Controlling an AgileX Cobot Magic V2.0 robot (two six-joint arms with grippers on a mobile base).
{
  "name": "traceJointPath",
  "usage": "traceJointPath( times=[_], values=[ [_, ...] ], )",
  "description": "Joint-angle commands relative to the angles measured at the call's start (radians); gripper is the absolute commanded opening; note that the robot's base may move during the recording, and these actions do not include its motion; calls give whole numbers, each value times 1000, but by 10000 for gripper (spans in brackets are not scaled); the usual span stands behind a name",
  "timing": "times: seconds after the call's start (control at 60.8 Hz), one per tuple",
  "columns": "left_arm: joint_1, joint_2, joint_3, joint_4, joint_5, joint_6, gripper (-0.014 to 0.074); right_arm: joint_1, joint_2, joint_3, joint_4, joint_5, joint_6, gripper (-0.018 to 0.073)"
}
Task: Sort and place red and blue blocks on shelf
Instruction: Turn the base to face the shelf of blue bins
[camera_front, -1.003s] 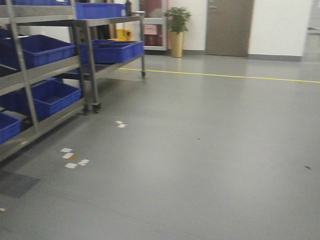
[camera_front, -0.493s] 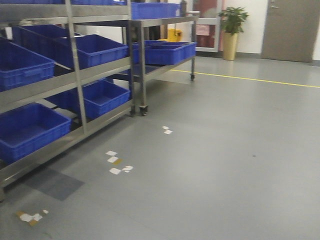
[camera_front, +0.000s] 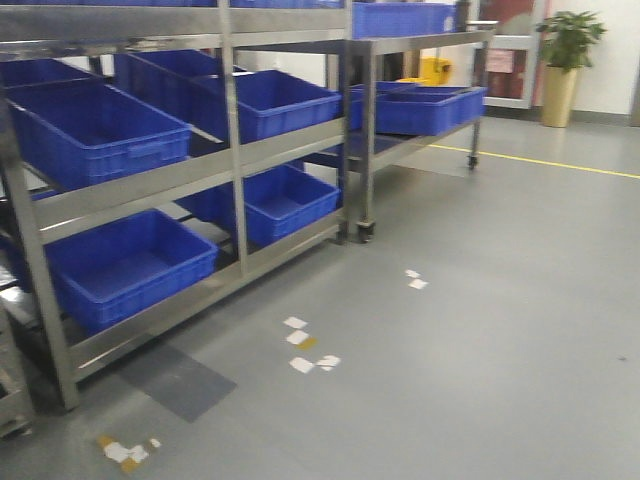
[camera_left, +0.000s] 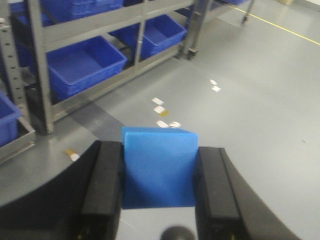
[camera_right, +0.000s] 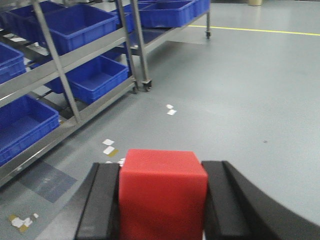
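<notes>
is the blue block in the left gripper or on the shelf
In the left gripper: the blue block sits between its black fingers; the shelf stands apart.

Front view obliquely facing tiered steel rack (camera_front: 140, 185), wrist views lower, seemingly nearer, sharing it and white floor scraps (camera_front: 300, 338).

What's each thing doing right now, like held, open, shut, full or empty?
left gripper: shut on the blue block
right gripper: shut on the red block
blue block: held, not on the shelf yet
red block: held, not on the shelf yet
shelf: upright, holding bins
bins: open-topped; lower ones look empty
</notes>
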Motion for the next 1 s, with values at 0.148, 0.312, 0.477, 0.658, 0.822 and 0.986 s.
traceJointPath(
  times=[0.148,0.312,0.477,0.658,0.822,0.986],
  values=[
    [2,3,-30,3,-89,-1,124,-5,9,-28,-13,-85,-1,56],
    [2,3,-30,3,-89,-1,124,-5,9,-28,-13,-85,-1,56],
    [2,3,-30,3,-89,-1,124,-5,9,-28,-13,-85,-1,56],
    [2,3,-30,3,-89,-1,124,-5,9,-28,-13,-85,-1,56],
    [2,3,-30,3,-89,-1,124,-5,9,-28,-13,-85,-1,56],
    [2,3,-30,3,-89,-1,125,-5,9,-28,-13,-85,-1,56]
  ],
)
